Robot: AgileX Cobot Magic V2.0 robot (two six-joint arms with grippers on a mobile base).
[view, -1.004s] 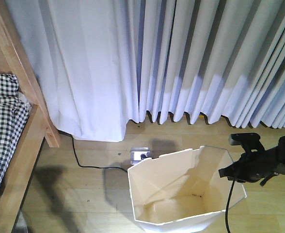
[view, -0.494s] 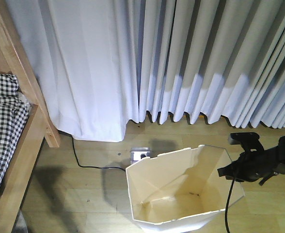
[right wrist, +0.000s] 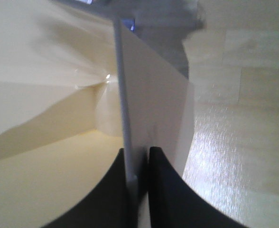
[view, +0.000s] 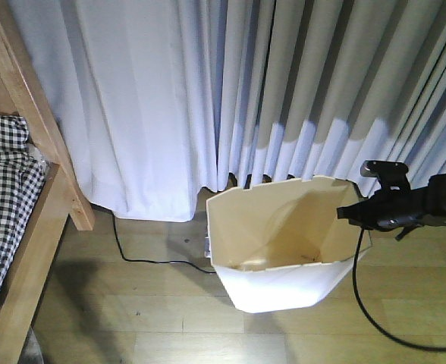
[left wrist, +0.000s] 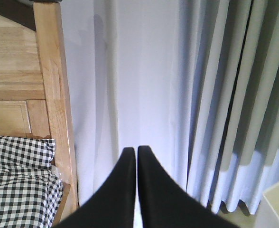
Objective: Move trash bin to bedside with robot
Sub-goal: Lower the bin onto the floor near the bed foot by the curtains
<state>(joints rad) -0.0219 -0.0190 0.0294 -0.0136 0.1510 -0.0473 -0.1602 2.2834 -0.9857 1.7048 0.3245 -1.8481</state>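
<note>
Light wood floor, grey-white curtains, bed left.

The front-facing view looks steeply down from above onto the curtain, bed and trash bin. The left wrist view faces level past the left tool at the same curtain and bed. The right wrist view sits hard against the bin's rim.

A slim black robot arm made of rounded, matte jointed segments. A small black box with a pale grey end sits on top of it. A thin black cable trails from the arm. The left gripper and right gripper each have smooth, black, curved fingers tapering to narrow tips.
</note>
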